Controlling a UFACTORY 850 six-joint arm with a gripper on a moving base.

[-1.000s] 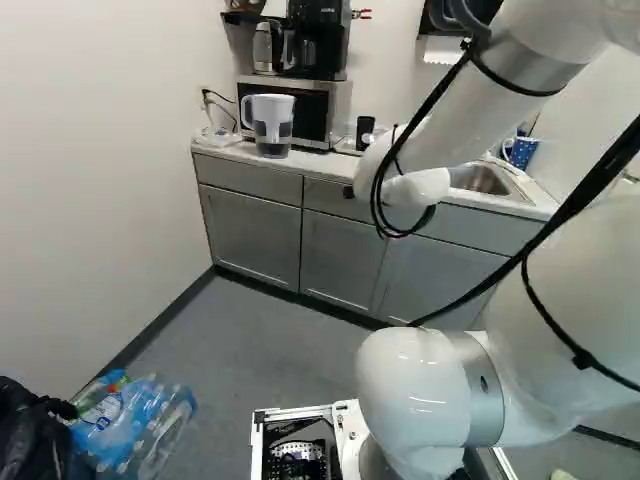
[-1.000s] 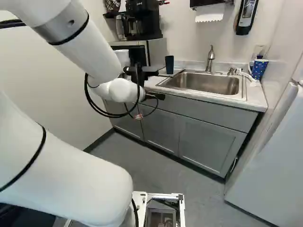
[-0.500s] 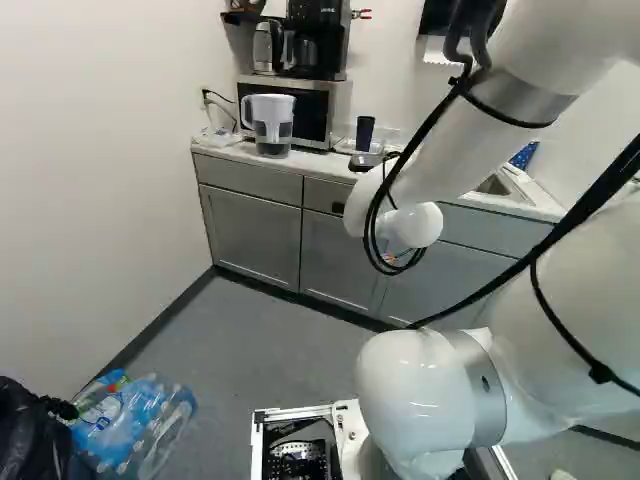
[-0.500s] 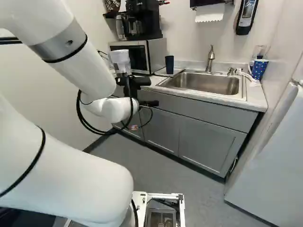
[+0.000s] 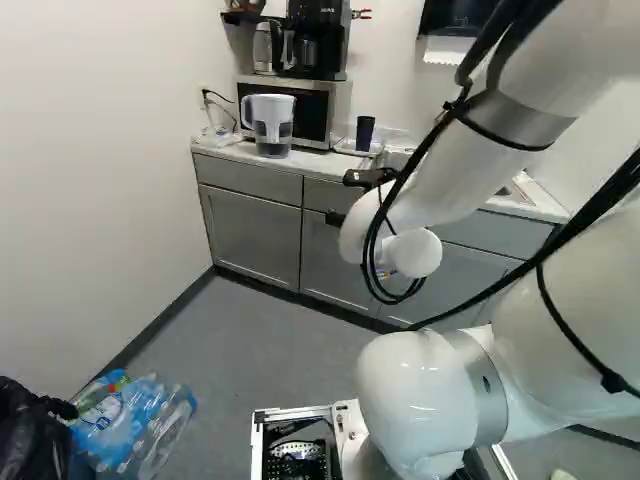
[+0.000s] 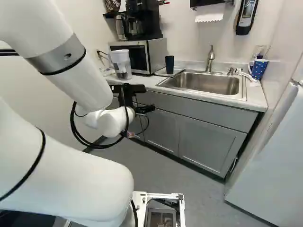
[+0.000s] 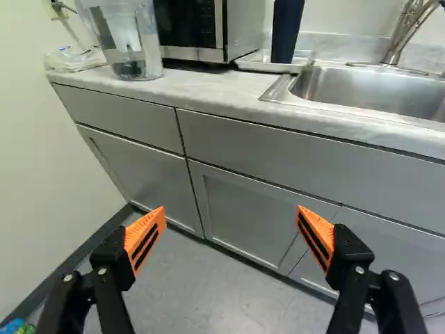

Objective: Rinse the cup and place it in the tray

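1. Cup (image 7: 286, 31): dark blue, upright in the tray (image 7: 254, 64) on the table (image 7: 208, 90), between microwave (image 6: 156, 54) and sink (image 6: 203, 83). Assuming this is the target, not the dotted mug (image 6: 258, 69) at the sink's far side.
2. Claw (image 7: 231, 212): released, holding nothing. Orange pads (image 7: 142, 224) wide apart, cabinet fronts (image 7: 257, 212) ahead, cup well out of reach.
3. Step: my read is the place is done, arm at the clear-off end. Rinse can't be confirmed; no water visible at the faucet (image 6: 210, 59).
4. Next: back off from the table edge, don't close, don't touch the cup. If the rinse didn't happen, raise the claw, re-approach the cup and take it to the faucet.
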